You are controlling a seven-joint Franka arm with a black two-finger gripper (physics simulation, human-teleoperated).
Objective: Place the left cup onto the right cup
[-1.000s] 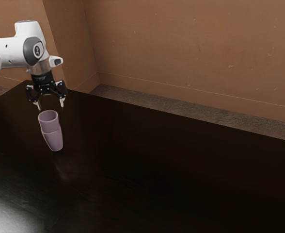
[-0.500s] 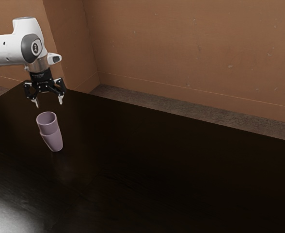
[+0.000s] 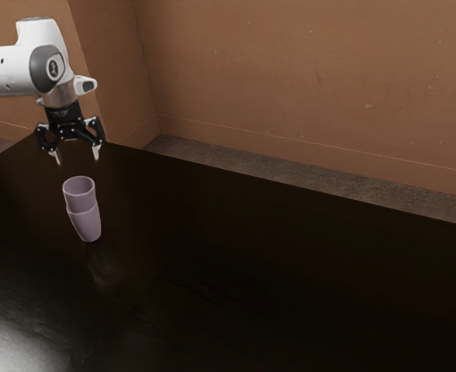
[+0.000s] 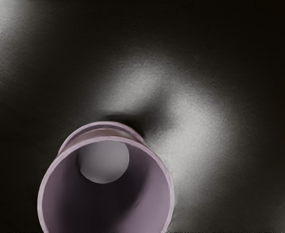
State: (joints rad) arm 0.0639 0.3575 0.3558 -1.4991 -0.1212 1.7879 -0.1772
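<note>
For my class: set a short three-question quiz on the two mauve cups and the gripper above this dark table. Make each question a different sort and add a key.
1. True or false: the black two-finger gripper is shut on the upper mauve plastic cup.
2. Where does the upper mauve plastic cup sit? A. nested in the lower mauve plastic cup; B. lying on its side beside it; C. between the gripper's fingers.
3. Fill in: the gripper hangs above the stacked cups on the dark glossy table with its fingers ____.
Key: 1 false; 2 A; 3 open.
</note>
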